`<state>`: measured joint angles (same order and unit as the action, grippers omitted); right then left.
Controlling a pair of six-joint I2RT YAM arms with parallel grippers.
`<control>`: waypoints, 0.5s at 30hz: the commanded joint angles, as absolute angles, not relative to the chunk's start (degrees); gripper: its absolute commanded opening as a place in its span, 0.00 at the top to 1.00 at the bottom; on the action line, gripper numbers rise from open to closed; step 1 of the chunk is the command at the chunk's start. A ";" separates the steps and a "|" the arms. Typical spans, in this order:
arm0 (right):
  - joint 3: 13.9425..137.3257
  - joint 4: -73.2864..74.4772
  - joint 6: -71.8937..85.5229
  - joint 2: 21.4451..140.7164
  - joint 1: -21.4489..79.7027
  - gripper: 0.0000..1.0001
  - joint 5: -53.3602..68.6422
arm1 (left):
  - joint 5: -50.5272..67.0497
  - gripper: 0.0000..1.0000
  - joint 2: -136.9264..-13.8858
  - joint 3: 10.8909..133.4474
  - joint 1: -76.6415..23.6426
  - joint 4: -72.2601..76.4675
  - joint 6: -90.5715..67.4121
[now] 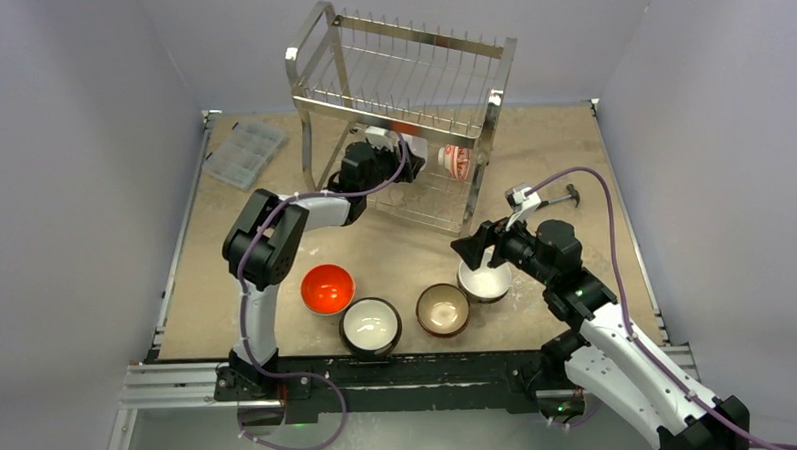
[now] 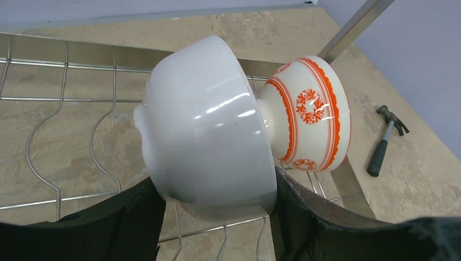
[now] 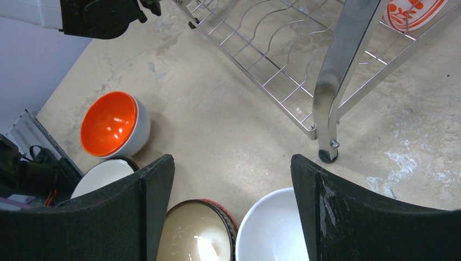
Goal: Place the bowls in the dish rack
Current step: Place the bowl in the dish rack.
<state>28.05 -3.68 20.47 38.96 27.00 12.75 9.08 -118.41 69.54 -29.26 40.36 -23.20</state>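
Note:
The steel dish rack [image 1: 399, 75] stands at the back. My left gripper [image 2: 216, 182] reaches into its lower tier [image 2: 70, 130] and is shut on a plain white bowl [image 2: 206, 125] held on its side, against a white bowl with orange patterns [image 2: 312, 114] standing in the rack [image 1: 456, 161]. My right gripper [image 1: 472, 250] is open and empty, hovering [image 3: 231, 163] over a white bowl [image 3: 272, 228] and a brown bowl [image 3: 198, 234]. An orange bowl [image 1: 328, 287] and a dark-rimmed bowl with a white inside [image 1: 370, 324] sit near the front.
A clear plastic compartment box [image 1: 244, 152] lies at the back left. A hammer [image 1: 564, 194] lies right of the rack, also in the left wrist view [image 2: 385, 141]. The rack's front leg [image 3: 340, 70] stands just beyond my right gripper.

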 commanded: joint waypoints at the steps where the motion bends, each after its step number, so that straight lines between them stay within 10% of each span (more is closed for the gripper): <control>1: 29.74 -4.38 19.70 39.07 27.16 0.20 11.93 | 8.56 1.00 -119.70 74.18 -29.05 39.64 -18.46; 15: 29.35 -4.79 19.76 39.02 27.16 0.20 12.04 | 7.44 1.00 -122.81 79.86 -29.41 36.37 -15.12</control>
<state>28.05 -3.53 20.47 39.03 27.00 12.71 8.23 -122.32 76.09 -29.28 34.35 -17.56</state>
